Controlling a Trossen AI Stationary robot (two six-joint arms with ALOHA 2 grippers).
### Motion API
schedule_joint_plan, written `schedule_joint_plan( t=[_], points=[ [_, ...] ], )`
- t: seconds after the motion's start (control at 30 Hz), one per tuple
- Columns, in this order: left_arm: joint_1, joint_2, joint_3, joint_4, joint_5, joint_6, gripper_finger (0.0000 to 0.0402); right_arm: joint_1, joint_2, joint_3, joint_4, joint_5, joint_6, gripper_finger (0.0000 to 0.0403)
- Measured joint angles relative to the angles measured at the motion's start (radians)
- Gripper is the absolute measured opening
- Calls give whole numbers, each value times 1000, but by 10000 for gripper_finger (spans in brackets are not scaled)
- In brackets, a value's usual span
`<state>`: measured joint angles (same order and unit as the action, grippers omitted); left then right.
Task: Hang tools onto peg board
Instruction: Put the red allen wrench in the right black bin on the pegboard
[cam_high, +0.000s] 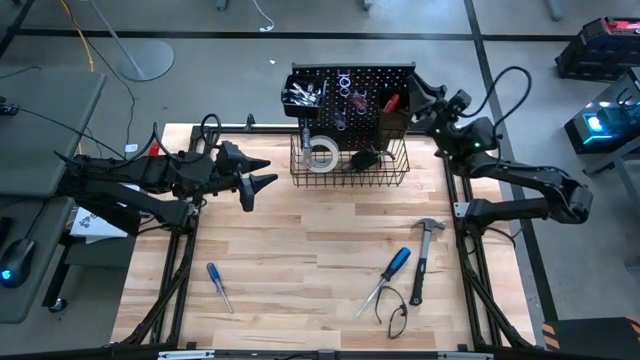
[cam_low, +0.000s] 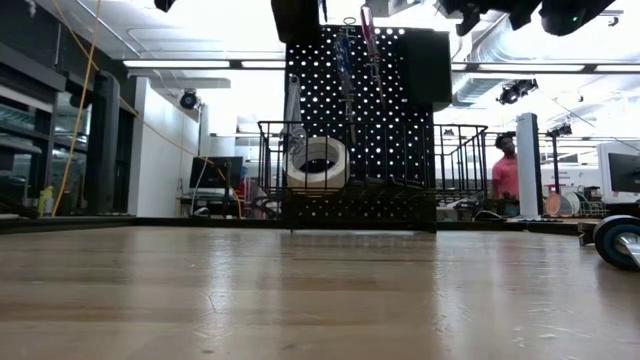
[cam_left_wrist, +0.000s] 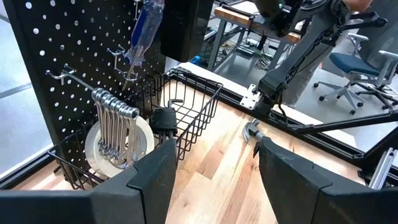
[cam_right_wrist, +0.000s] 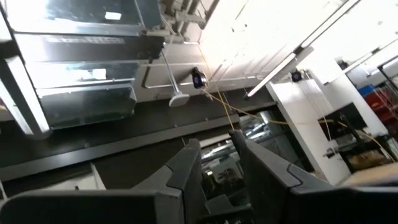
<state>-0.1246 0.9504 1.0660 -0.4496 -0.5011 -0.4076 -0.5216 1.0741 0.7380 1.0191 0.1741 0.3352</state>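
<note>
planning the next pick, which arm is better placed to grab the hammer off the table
Right, probably. The hammer lies on the right half of the table, below the right gripper, which is up by the peg board. The open left gripper is far across.

Grey concrete floor (cam_high: 200, 40) surrounds the pale wooden counter (cam_high: 300, 250). Ceiling strip lights (cam_low: 190, 64) lit. Blue office chair (cam_left_wrist: 354, 65) and a person in red (cam_low: 505, 170) stand beyond.
</note>
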Motion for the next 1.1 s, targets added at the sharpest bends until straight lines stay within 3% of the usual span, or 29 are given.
schedule_joint_plan(
  t=[0.23,0.5,0.63,0.8,1.1],
  points=[
    [0,0,0,0,0,0,209,7,-101,0,-40,-60,0,106],
    [0,0,0,-10,0,0,209,166,-302,0,-578,-45,-67,106],
    [0,0,0,-29,0,1,209,283,-366,0,-750,118,-141,106],
    [0,0,0,-31,0,0,209,369,-356,1,-756,322,-313,106],
    [0,0,0,-31,-6,-10,209,387,-225,2,-675,484,-475,106]
  ],
)
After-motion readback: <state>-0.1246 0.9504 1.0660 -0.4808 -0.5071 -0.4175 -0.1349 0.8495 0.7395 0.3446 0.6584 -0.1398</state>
